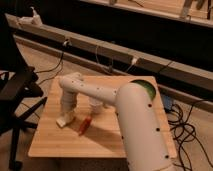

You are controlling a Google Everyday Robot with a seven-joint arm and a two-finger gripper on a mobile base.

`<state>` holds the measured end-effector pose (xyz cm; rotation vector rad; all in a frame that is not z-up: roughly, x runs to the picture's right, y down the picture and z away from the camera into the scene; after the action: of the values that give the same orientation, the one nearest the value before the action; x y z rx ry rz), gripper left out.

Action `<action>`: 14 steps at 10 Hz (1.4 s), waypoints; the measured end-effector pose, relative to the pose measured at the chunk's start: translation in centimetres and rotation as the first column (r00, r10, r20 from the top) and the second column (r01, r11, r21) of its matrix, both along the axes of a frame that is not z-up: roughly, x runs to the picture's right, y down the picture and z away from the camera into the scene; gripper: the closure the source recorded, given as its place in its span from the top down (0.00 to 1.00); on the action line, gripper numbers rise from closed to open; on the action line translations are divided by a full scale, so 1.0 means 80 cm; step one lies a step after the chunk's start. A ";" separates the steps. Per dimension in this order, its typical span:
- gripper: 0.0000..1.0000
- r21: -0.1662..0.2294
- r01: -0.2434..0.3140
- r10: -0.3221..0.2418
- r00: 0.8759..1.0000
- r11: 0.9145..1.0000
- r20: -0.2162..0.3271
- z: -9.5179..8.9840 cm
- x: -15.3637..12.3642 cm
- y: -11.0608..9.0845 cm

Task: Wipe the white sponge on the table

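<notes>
The white sponge (62, 121) lies on the left part of the light wooden table (55, 145). My gripper (67, 113) points straight down onto it from the white arm (95, 92) and is shut on the sponge, pressing it against the tabletop. The arm reaches in from the lower right and covers much of the table's right half.
An orange-red carrot-like thing (85, 125) lies just right of the sponge. A white cup (95, 105) stands behind it, partly under the arm. A green bowl (146, 88) sits at the back right. A black office chair (15, 95) stands left of the table; cables (187, 130) lie on the right.
</notes>
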<state>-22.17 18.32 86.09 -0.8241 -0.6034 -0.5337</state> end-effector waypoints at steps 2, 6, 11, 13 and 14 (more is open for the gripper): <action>0.00 0.009 -0.033 0.033 0.999 0.999 -0.022 -0.019 0.020 0.007; 0.00 0.026 -0.044 0.045 0.998 0.999 -0.049 -0.001 0.040 -0.025; 0.00 0.034 0.004 -0.005 1.000 0.999 0.008 0.047 0.007 -0.082; 0.00 0.002 0.036 -0.037 0.997 0.999 0.069 0.049 -0.026 -0.064; 0.00 -0.015 0.044 -0.043 0.995 0.999 0.087 0.044 -0.031 -0.051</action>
<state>-24.67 14.28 89.59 -0.8348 -0.6711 -0.6072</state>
